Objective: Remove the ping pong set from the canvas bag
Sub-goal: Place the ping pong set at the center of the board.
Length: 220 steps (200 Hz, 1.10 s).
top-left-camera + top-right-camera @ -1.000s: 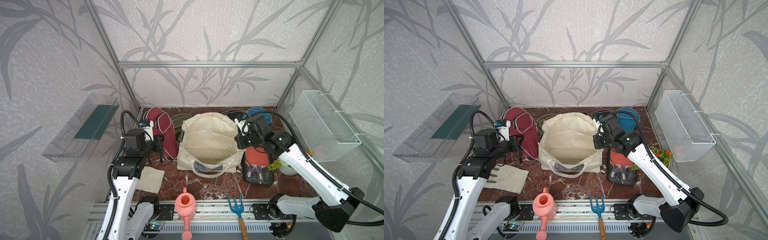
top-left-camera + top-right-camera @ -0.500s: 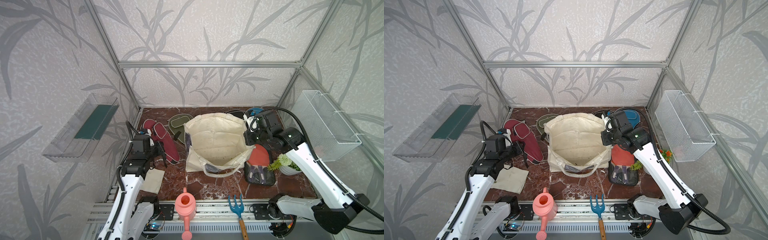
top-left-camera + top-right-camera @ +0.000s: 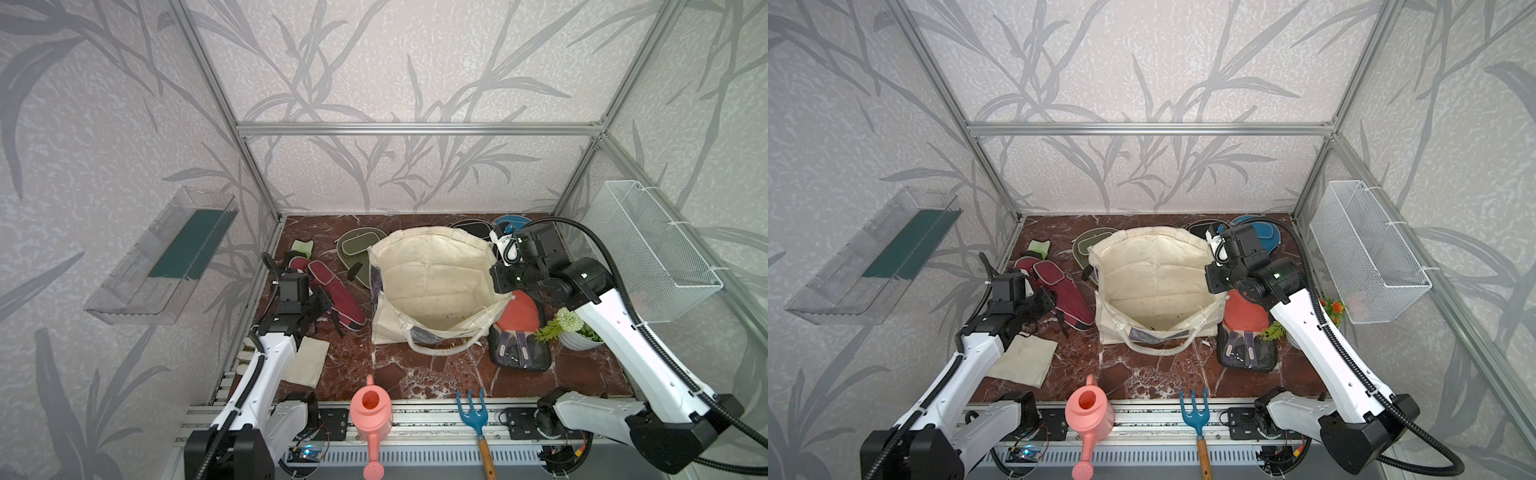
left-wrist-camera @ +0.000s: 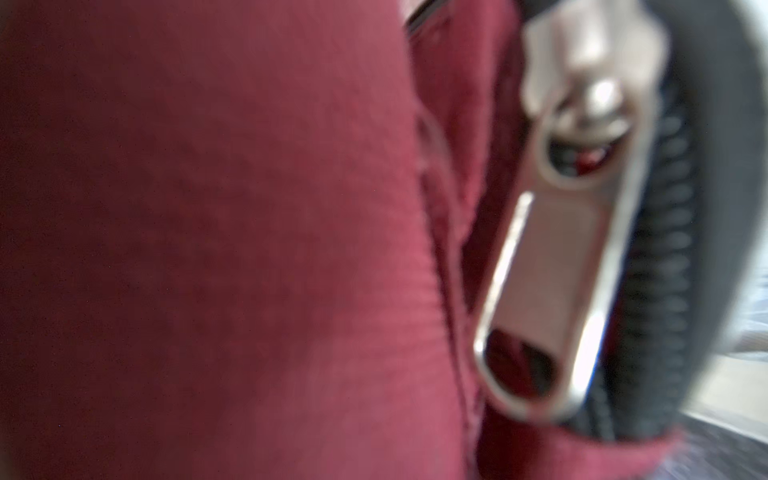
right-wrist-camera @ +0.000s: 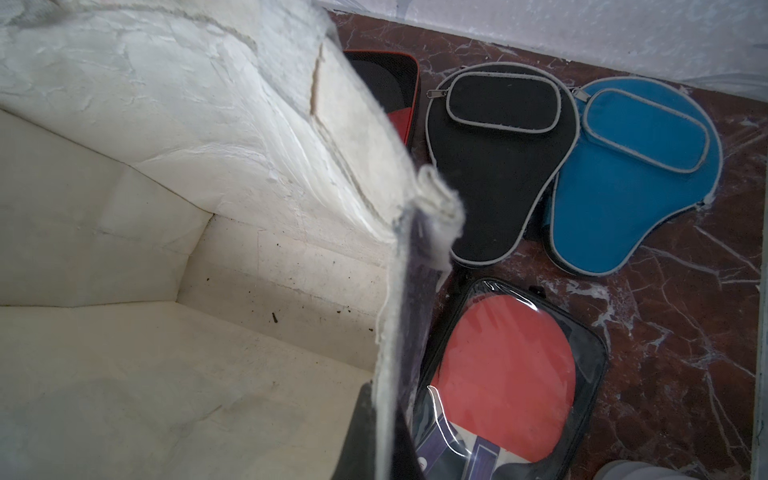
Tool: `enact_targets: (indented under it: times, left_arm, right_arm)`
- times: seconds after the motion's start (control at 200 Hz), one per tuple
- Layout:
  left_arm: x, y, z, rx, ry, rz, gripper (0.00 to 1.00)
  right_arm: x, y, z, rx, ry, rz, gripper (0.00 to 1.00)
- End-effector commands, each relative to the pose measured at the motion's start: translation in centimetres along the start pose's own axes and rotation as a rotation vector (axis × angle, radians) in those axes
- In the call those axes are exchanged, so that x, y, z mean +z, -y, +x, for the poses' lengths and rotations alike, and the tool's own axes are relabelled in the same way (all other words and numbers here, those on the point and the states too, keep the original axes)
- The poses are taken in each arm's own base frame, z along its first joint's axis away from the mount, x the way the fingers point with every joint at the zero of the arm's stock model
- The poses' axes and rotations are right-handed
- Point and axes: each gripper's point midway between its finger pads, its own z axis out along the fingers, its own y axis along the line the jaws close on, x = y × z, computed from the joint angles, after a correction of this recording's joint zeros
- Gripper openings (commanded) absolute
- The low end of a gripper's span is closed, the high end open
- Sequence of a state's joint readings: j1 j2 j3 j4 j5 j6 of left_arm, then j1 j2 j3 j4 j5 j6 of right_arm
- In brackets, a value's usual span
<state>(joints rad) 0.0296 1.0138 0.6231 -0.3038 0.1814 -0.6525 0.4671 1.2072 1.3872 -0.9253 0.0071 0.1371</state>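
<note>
Your left fingers (image 3: 323,300) have lowered the maroon case (image 3: 347,305) they pinch toward the tabletop (image 3: 415,374). Your right fingers (image 5: 361,428), clamped on the canvas bag (image 3: 432,282) rim, dragged it rightward.

canvas bag (image 5: 166,208): mouth open | black case (image 5: 490,174) just beside blue case (image 5: 631,187) | clear-fronted case (image 5: 511,374) against bag wall

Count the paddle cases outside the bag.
6: maroon case left of the bag; olive case behind its left corner; black case and blue case behind its right; clear-fronted case at its right side; red-trimmed case half-hidden behind it. More may be hidden.
</note>
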Motion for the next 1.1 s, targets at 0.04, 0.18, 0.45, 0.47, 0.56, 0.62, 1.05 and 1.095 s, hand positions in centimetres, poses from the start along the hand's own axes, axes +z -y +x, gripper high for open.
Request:
enact_targets:
  times: [0.04,0.18,0.45,0.47,0.56,0.62,1.05,1.095]
  left_arm:
    - [0.9,2.7,-3.4,-0.009,0.111,0.114,0.0]
    - [2.7,2.9,-3.1,-0.032,0.091,0.141,0.0]
    - [5.3,2.4,-1.6,-0.038,0.008,0.133,0.0]
    - [5.2,2.3,-1.6,-0.038,0.006,0.13,0.0]
    - [4.8,1.8,-1.4,-0.034,-0.003,0.094,0.02]
    - [4.2,1.0,-1.3,-0.029,-0.005,0.046,0.19]
    - [1.8,-2.6,-0.8,0.008,-0.033,-0.178,0.81]
    - [2.1,-2.9,-0.4,0.005,-0.049,-0.188,0.81]
  right_arm:
    - [-0.6,-0.2,-0.7,-0.006,0.045,-0.02,0.0]
    - [-0.6,-0.3,-0.7,-0.008,0.048,-0.025,0.0]
    - [-0.3,-0.4,-0.8,-0.008,0.047,-0.033,0.0]
    - [-0.3,-0.4,-0.8,-0.009,0.047,-0.033,0.0]
    - [-0.2,-0.4,-0.8,-0.01,0.045,-0.034,0.0]
    - [-0.2,-0.5,-0.9,-0.01,0.045,-0.035,0.0]
    - [-0.1,-0.8,-1.2,-0.01,0.056,-0.058,0.05]
    - [-0.1,-0.9,-1.2,-0.01,0.057,-0.059,0.06]
